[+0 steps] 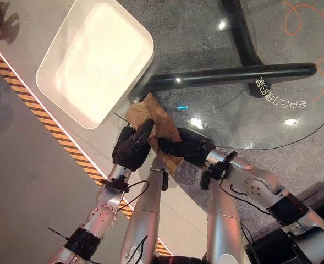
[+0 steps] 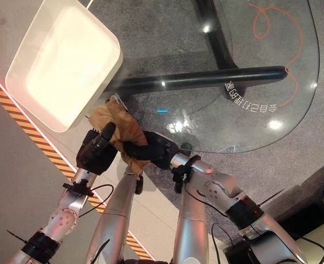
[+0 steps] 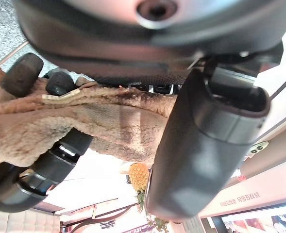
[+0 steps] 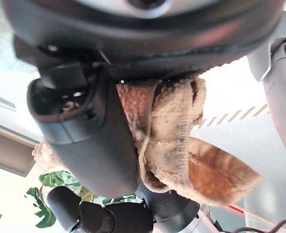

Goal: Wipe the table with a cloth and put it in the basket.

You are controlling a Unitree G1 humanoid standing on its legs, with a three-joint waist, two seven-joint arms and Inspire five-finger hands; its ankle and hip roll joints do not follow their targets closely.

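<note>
Below us we see a grey floor (image 1: 24, 181) crossed by a black-and-orange striped line (image 1: 18, 93), an orange cord (image 1: 296, 14) looping beyond, and a leafy plant (image 4: 41, 213) in the right wrist view.

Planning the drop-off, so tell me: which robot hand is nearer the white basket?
Left. The left robot hand sits just below the basket corner, open around the cloth; the right robot hand grips it farther away.
</note>
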